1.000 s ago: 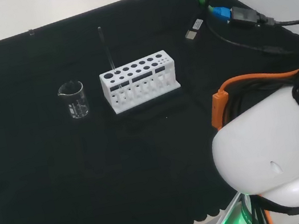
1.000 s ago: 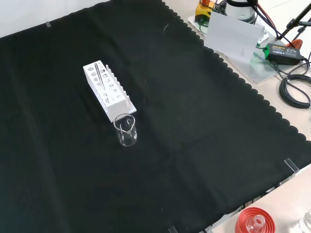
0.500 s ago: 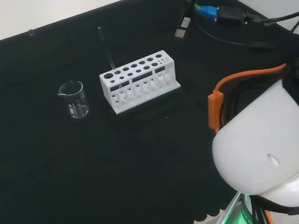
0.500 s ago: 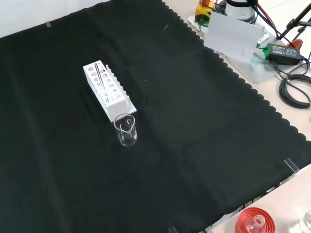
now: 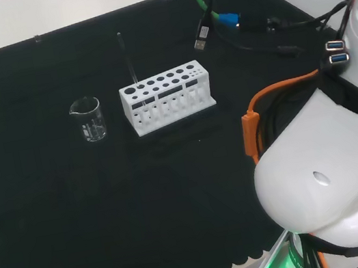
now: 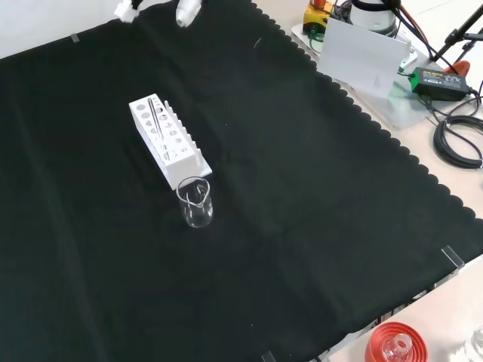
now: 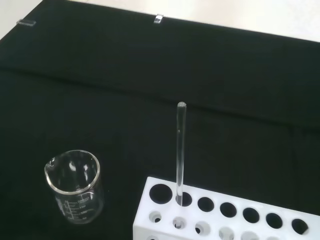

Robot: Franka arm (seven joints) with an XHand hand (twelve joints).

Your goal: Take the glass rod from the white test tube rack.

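The white test tube rack point(image 5: 167, 98) stands on the black cloth, seen mid-left in the front view point(image 6: 170, 139). A clear glass rod point(image 5: 128, 63) stands nearly upright in a hole at the rack's beaker end point(image 6: 156, 121). The wrist view looks down on the rod point(image 7: 179, 150) and the rack point(image 7: 225, 215) from some distance. A small white part of the hand point(image 6: 186, 10) pokes in at the front view's top edge, well away from the rack and touching nothing. The hand is open.
An empty glass beaker point(image 5: 88, 119) stands just beside the rack's end point(image 6: 195, 202) point(image 7: 75, 187). The arm's white link point(image 5: 333, 183) and dangling cables point(image 5: 205, 28) fill the head view's right. A red ribbed stand point(image 6: 396, 345) sits off the cloth's near edge.
The arm has swung toward the rack: its cables drifted left in the head view, and part of the hand has come in at the front view's top edge. Rack, rod and beaker have not moved.
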